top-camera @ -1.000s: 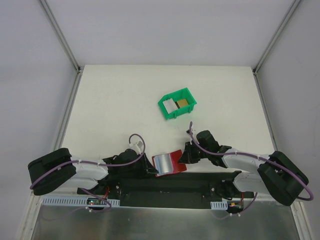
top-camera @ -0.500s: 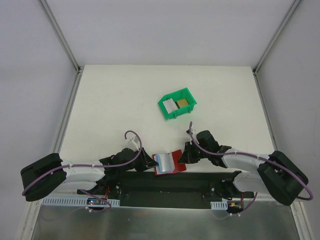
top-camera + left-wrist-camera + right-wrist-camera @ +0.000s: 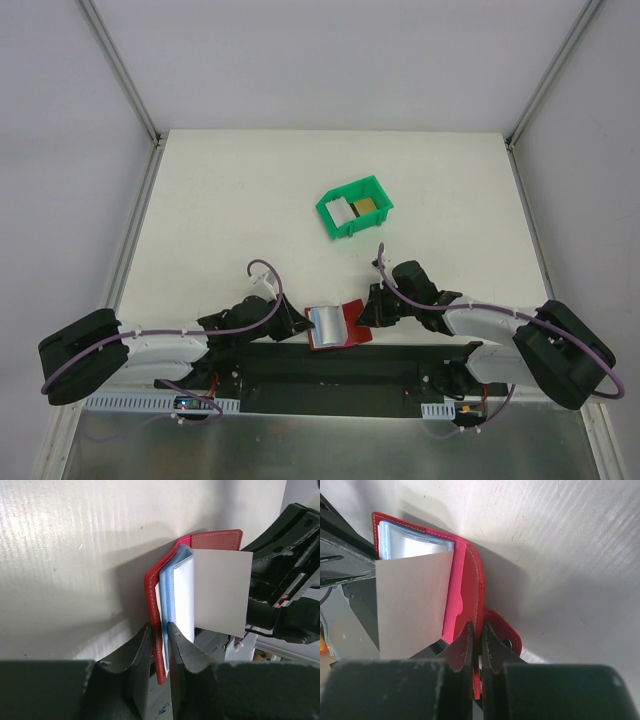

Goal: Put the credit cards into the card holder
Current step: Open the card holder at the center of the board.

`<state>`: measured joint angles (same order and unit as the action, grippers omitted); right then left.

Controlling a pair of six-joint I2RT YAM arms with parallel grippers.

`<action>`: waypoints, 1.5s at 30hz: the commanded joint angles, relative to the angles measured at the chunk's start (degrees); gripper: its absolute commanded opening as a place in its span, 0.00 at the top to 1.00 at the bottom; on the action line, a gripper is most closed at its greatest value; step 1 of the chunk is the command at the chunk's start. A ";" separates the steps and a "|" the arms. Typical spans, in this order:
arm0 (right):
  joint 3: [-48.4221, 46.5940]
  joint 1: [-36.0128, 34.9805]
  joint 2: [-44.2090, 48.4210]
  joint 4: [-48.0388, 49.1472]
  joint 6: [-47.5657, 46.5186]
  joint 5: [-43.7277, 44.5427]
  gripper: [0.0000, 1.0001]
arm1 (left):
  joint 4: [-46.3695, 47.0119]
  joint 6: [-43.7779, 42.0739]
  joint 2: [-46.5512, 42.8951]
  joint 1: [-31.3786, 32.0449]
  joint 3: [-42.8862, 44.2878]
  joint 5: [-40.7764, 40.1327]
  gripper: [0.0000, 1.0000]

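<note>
Left wrist, left end effector (image 3: 159, 631) clamping card holder (image 3: 215, 540), right end effector (image 3: 476, 631) clamping its far flap

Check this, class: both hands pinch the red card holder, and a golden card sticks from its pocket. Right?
Wrong colour: the protruding card is whitish-grey, as the left wrist view shows. Left hand and right hand do pinch the card holder.

L gripper (image 3: 298, 325), R gripper (image 3: 366, 314) flank card holder (image 3: 332, 326); bin (image 3: 356, 208) well apart.
</note>
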<state>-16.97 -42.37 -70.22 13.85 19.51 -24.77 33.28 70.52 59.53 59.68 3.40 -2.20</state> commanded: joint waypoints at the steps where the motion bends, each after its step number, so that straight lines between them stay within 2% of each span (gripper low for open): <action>1: -0.25 -0.43 -1.59 0.04 -0.35 0.87 0.99 | 0.47 -1.09 -2.39 0.35 0.65 -1.67 0.82; 6: -0.43 -0.43 -1.94 0.04 -0.26 0.96 0.99 | 0.38 -1.09 -3.01 0.35 0.29 -1.58 0.78; 20: -1.05 -0.43 -2.12 -0.22 -0.17 0.96 0.99 | 0.82 -3.55 -4.86 0.44 0.12 -0.62 0.87; 23: -1.05 -0.43 -2.12 -0.14 -0.17 0.96 1.00 | 1.00 -3.90 -4.86 0.44 0.12 -0.35 0.84; 26: -1.31 -0.43 -2.03 -0.40 -0.17 0.96 0.99 | 1.35 -4.34 -4.69 0.44 0.20 0.09 0.87; 28: -1.40 -0.43 -1.94 -0.31 -0.08 0.96 0.99 | 1.53 -4.43 -4.42 0.44 0.20 0.17 0.99; 29: -1.40 -0.43 -2.03 -0.40 -0.17 1.04 1.00 | 1.53 -4.60 -4.51 0.52 0.20 0.26 1.00; 36: -1.49 -0.35 -2.03 -0.57 -0.08 1.40 0.99 | 1.97 -6.10 -6.09 0.52 0.12 0.53 0.99; 37: -1.57 -0.43 -2.20 -0.57 -0.08 1.31 0.99 | 1.97 -6.27 -6.61 0.44 0.03 0.53 0.95; 41: -1.75 -0.43 -2.38 -0.49 -0.08 1.22 1.00 | 1.88 -6.71 -7.76 0.52 -0.23 0.44 0.88; 45: -1.75 -0.35 -2.29 -0.57 -0.17 1.13 0.99 | 1.62 -6.80 -7.32 0.44 -0.06 0.53 0.90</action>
<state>-17.72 -42.39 -71.66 14.31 20.01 -24.97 33.56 65.08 52.40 59.70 3.38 -1.72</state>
